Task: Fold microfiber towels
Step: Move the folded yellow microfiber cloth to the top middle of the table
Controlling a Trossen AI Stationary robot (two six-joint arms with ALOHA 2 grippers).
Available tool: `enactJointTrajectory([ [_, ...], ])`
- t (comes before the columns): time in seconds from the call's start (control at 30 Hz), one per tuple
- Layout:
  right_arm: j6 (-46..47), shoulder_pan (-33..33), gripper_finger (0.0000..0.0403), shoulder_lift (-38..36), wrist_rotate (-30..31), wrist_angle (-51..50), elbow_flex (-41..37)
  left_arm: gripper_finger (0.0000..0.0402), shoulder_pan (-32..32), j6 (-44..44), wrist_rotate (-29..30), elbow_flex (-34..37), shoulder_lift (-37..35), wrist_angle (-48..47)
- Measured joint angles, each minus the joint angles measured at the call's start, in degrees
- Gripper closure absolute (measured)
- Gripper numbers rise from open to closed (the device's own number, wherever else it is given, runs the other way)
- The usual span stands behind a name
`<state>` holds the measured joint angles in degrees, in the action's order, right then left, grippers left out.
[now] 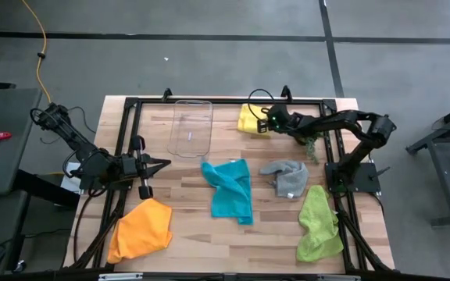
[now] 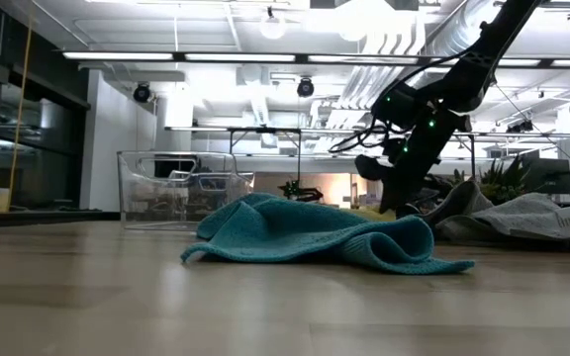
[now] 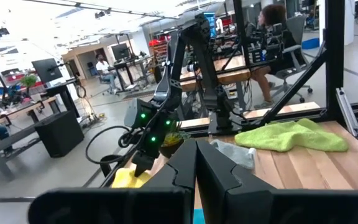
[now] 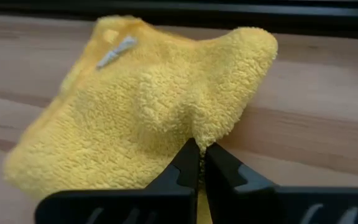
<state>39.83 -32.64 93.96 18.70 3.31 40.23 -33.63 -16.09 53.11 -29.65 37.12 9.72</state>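
Observation:
Five microfiber towels lie crumpled on the wooden table: yellow (image 1: pixel 248 119) at the far middle, teal (image 1: pixel 230 190) in the centre, grey (image 1: pixel 286 178) to its right, lime green (image 1: pixel 319 225) near right, orange (image 1: pixel 141 230) near left. My right gripper (image 1: pixel 266 125) reaches in from the right. It is shut, with its tips (image 4: pixel 199 149) at the yellow towel (image 4: pixel 142 106). My left gripper (image 1: pixel 165 164) waits shut above the table's left side, pointing level toward the right. My right gripper's shut fingertips (image 4: pixel 188 155) meet the yellow towel at a raised fold on its edge (image 4: pixel 197 127). They slant down from the table's right side. Cloth shows pinched between the fingers. The towel lies bunched on the table.
A clear plastic tray (image 1: pixel 191 129) stands at the far side, left of the yellow towel. A small green plant (image 1: pixel 309 144) sits under my right arm. A black frame rail (image 1: pixel 233 101) runs just beyond the yellow towel.

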Motion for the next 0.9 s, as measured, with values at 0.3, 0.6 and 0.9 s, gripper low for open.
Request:
enactJointTrajectory([
  [0.3,0.42,0.00,0.0403,0.08,0.39,-1.42,0.00,0.0401,0.01,0.01,-0.01,0.00,0.00,0.00],
  [0.6,-1.68,-0.05,0.0318,0.08,4.66,-2.79,1.08,0.0401,0.03,0.01,-0.01,-0.01,0.00,-0.02],
  [0.9,-9.61,0.04,0.0240,0.08,8.02,-10.62,12.49,0.0401,0.03,0.01,-0.01,0.00,0.00,-0.11],
])
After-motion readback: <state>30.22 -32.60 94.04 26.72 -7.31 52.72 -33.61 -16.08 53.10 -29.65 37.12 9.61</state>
